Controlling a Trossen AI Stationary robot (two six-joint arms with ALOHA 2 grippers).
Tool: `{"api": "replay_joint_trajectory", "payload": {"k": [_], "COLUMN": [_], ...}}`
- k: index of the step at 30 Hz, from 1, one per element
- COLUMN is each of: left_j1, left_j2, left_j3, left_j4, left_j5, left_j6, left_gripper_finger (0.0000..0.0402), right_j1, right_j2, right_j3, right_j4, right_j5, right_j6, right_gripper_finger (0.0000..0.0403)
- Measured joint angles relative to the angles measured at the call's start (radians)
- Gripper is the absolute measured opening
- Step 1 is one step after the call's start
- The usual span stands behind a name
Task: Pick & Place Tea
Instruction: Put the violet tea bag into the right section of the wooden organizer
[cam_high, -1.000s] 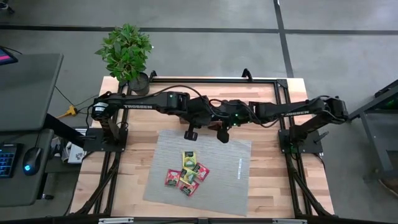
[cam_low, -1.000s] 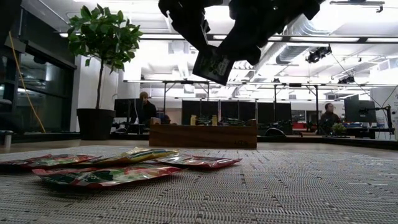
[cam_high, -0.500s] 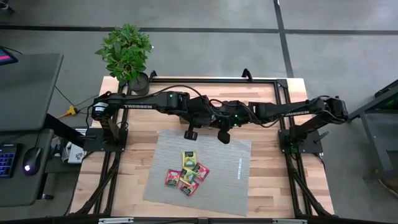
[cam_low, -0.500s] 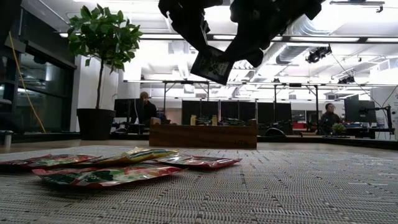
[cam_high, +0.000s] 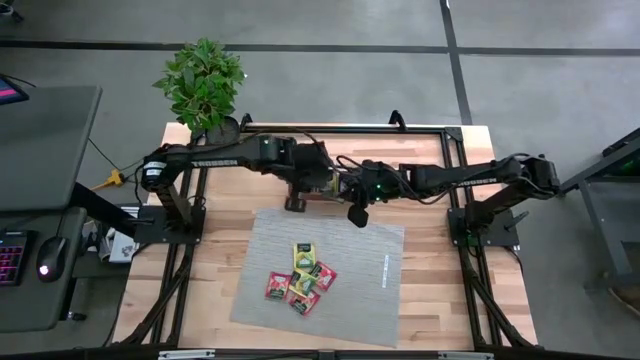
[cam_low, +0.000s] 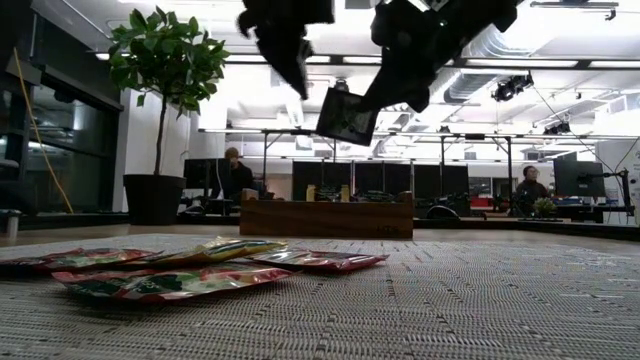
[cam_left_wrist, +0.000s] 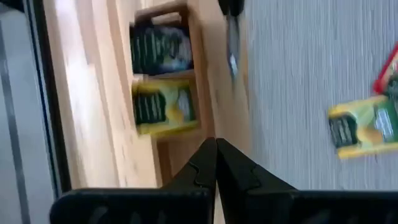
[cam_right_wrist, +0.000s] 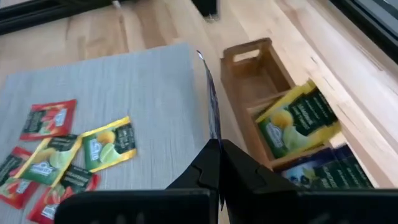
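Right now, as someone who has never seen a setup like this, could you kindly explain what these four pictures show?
Two dark robot arms work at a wooden table. One picture looks straight down from above, one looks level across the table top, and two come from cameras on the arms' wrists.

On the table lies a grey mat with a small heap of tea sachets, red, yellow and green. Behind the mat stands a wooden tray; one compartment holds a yellow sachet, another a dark blue one, and one looks empty.

The right gripper is shut on a dark sachet, held in the air above the table. The left gripper is shut and empty, near the tray. A potted plant stands at the table's corner.
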Motion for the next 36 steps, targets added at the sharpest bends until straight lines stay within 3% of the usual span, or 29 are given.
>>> {"api": "replay_joint_trajectory", "payload": {"k": [5,10,14,15,18,24,29,36], "left_j1": [0.028,0.042,0.053,0.059,0.067,0.081,0.08,0.08], "left_j2": [-0.049,-0.125,-0.21,-0.235,-0.266,-0.283,-0.257,-0.231], "left_j3": [-0.028,-0.128,-0.282,-0.332,-0.455,-0.61,-0.661,-0.663], "left_j4": [0.02,0.103,0.294,0.317,0.647,0.978,1.292,1.446], "left_j5": [0.0,0.001,0.046,0.075,0.183,0.312,0.383,0.38], "left_j6": [-0.004,-0.031,-0.077,-0.084,-0.138,-0.266,-0.352,-0.414], "left_gripper_finger": [0.0001,0.0001,0.0001,0.0001,0.0001,0.0002,0.0002,0.0002], "right_j1": [0.001,0.0,-0.008,-0.011,-0.01,-0.002,0.0,0.0], "right_j2": [-0.001,-0.049,-0.166,-0.201,-0.29,-0.385,-0.406,-0.402], "right_j3": [0.0,-0.024,-0.15,-0.198,-0.346,-0.53,-0.553,-0.494], "right_j4": [0.013,0.024,0.127,0.19,0.423,0.765,0.854,0.897], "right_j5": [0.008,0.092,0.124,0.114,0.105,0.155,0.162,0.119], "right_j6": [0.008,0.015,0.063,0.078,0.116,0.166,0.148,0.093], "right_gripper_finger": [0.0001,0.0,0.0,0.0,0.0,0.0,0.0,0.0]}}
